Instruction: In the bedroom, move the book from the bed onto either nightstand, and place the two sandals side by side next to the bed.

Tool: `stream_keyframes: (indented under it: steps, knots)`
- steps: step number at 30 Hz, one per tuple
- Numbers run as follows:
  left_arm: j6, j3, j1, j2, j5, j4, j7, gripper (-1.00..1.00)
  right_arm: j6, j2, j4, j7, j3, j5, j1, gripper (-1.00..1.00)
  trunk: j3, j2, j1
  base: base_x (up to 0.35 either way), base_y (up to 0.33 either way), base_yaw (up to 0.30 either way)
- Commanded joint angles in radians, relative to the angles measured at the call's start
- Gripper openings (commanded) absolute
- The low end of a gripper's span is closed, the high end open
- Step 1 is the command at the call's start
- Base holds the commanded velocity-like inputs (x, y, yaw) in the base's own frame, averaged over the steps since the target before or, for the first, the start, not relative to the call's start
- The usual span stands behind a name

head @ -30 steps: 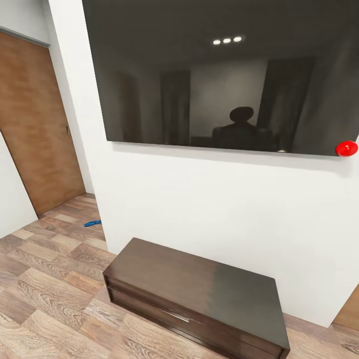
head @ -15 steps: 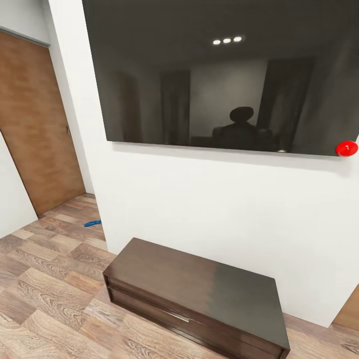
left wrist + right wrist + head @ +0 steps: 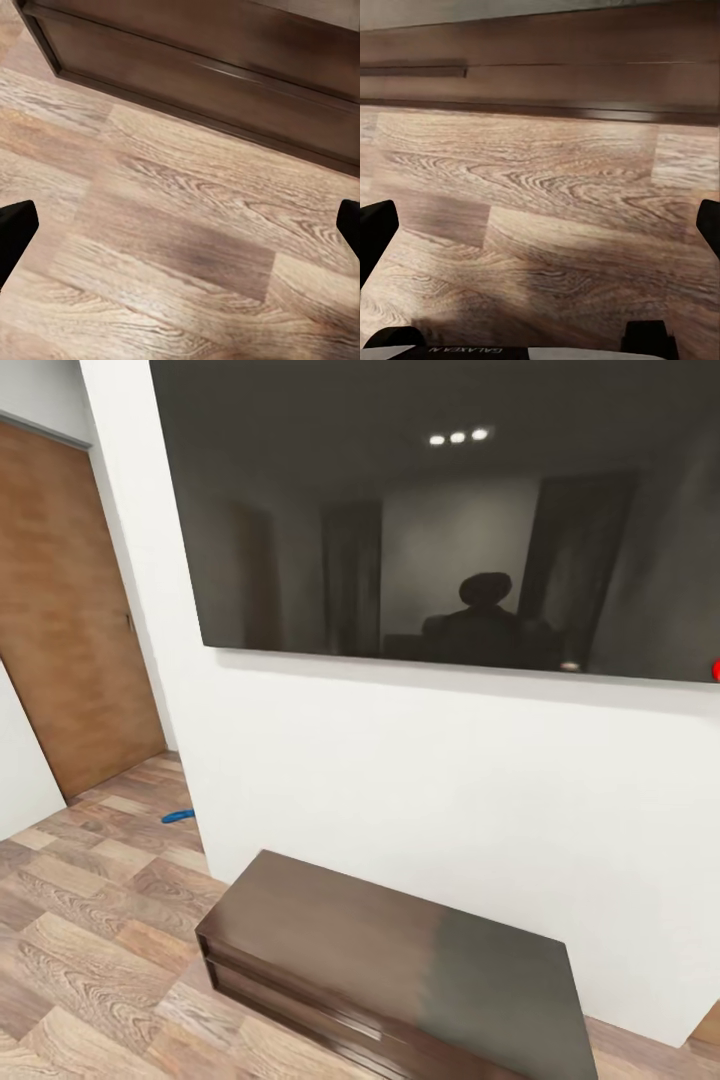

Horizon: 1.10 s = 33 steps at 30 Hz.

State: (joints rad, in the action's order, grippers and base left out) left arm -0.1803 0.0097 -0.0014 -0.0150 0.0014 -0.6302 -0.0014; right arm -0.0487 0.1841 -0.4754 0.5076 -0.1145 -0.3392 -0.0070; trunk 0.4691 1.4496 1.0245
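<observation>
The whole head view has slid since a moment ago, so the camera moved, not the things; the TV (image 3: 440,510) and cabinet (image 3: 390,970) sit closer; one sandal (image 3: 179,817) lies at nine o'clock by the door (image 3: 60,610); left tool (image 3: 180,225) and right tool (image 3: 540,232) hang spread wide and empty over the floor (image 3: 180,247); likely the approach has only begun.

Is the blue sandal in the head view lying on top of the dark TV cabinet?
No. The blue sandal lies on the wood floor by the brown door, apart from the TV cabinet.
</observation>
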Motion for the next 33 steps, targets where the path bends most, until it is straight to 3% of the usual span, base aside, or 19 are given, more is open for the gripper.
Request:
stream_keyframes:
  steps: [1, 10, 33]
  knots:
    - [-0.002, 0.001, 0.0, 0.0, 0.0, 0.0, 0.0, 1.0, 0.0, 0.0, 0.001, 0.006, -0.002, -0.006, -0.001, 1.0, 0.001, 0.0, 0.0, 0.252, 0.0, 0.0]
    - [-0.002, 0.001, 0.0, 0.0, 0.0, 0.0, 0.0, 1.0, 0.0, 0.0, 0.001, 0.006, -0.002, -0.006, -0.001, 1.0, 0.001, 0.0, 0.0, 0.111, 0.0, -0.05]
    - [-0.002, 0.001, 0.0, 0.0, 0.0, 0.0, 0.0, 1.0, -0.003, 0.0, 0.003, 0.006, -0.002, -0.006, -0.001, 1.0, 0.001, 0.0, 0.0, 0.002, 0.0, -0.275]
